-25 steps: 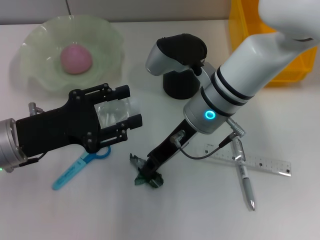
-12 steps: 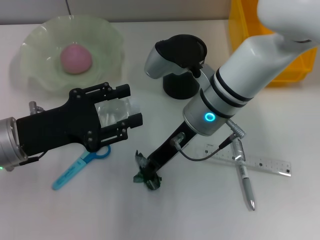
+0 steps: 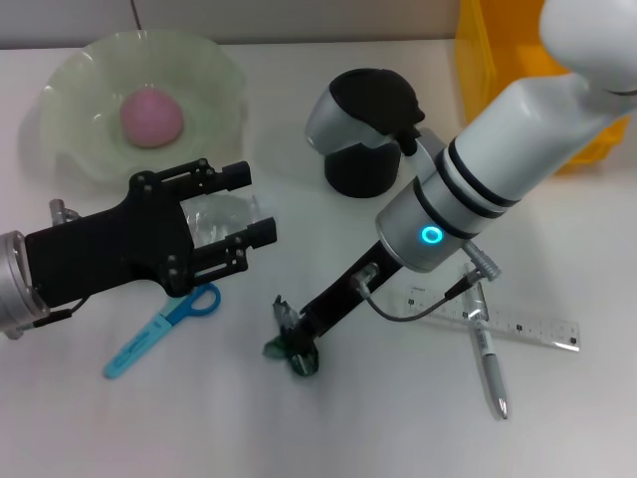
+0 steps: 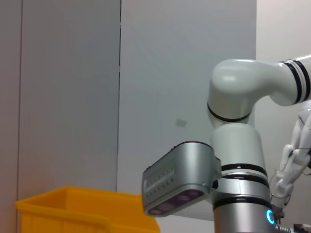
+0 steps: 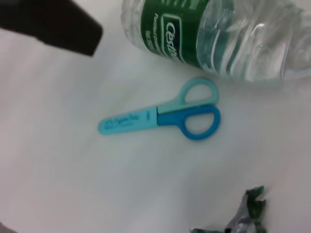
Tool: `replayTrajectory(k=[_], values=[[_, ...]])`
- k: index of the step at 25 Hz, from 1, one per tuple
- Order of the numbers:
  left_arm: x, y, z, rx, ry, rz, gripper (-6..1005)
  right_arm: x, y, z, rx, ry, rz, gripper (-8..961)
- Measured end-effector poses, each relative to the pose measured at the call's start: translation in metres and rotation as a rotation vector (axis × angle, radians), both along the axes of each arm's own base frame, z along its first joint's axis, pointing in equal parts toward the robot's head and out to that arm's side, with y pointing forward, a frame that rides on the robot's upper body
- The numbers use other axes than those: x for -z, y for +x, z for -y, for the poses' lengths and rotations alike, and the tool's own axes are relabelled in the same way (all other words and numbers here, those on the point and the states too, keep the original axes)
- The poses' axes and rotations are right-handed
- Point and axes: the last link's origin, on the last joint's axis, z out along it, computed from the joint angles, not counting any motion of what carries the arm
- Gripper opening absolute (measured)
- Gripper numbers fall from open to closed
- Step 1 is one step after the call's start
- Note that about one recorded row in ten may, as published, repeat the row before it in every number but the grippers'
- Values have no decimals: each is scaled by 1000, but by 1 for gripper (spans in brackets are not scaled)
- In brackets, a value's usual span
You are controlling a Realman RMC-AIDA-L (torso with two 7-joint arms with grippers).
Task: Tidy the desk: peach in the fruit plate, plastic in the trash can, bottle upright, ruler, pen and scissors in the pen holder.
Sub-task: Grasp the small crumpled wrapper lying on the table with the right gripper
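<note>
Head view shows my right gripper (image 3: 291, 337) closed on the green plastic (image 3: 296, 351), just right of the scissors (image 3: 159, 328). My left gripper (image 3: 231, 211) hangs open over the lying bottle (image 3: 221, 221), above the scissors, hiding most of it. Only my right wrist view shows the bottle's green label (image 5: 182, 34); there the plastic is cut off.

Right gripper (image 3: 291, 337) closed on plastic (image 3: 292, 351), left gripper (image 3: 242, 207) shifted slightly

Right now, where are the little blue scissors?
In the head view, the blue plastic scissors lie flat on the white desk at the robot's left, just below the black left hand and left of the crumpled green plastic.
</note>
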Motion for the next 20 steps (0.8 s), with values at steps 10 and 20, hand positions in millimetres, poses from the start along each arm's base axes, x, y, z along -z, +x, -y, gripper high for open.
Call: replayTrajectory(k=[10,20], values=[[-4,-4,0,-24,20,15,639,-27,16,-2,35,67,-138,38],[-4,-3,-2,-19,21,14,639,-36,25,-2,45,95,-180,78]])
